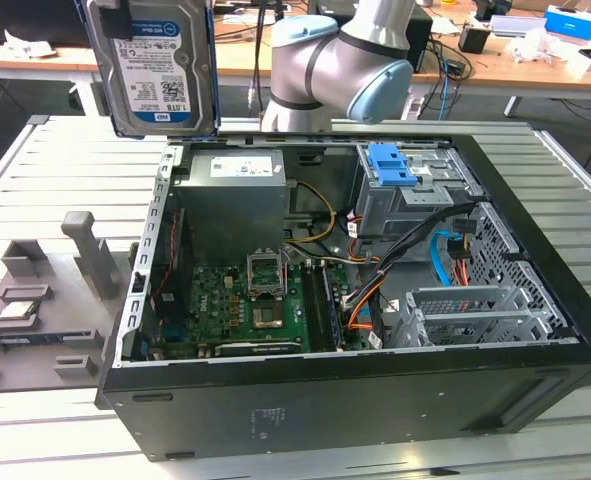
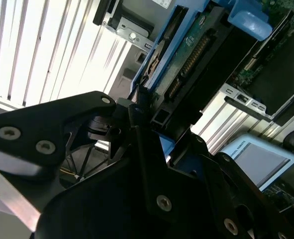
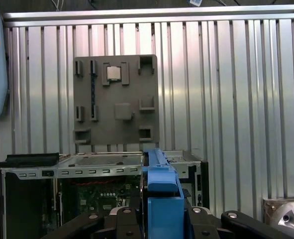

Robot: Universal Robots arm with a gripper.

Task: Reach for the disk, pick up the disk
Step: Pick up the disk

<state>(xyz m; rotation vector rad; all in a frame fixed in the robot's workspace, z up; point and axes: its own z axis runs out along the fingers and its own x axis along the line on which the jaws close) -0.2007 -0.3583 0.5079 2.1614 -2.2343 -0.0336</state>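
Clamped tight on the disk point(image 2: 196, 55): gripper point(image 2: 147, 119) jaws, black fingers point(image 3: 206, 224) either side of the blue bracket in both wrist views. Held upright in the air, label side out, high at the exterior view's left, clear of the open computer case point(image 1: 375, 400). Inside the case: motherboard point(image 1: 245, 300), drive cage with blue latch point(image 1: 393, 165). Just beside the case on the slatted table point(image 1: 65, 180): grey fixture tray point(image 1: 35, 300). Behind the case: robot arm point(image 1: 345, 60).
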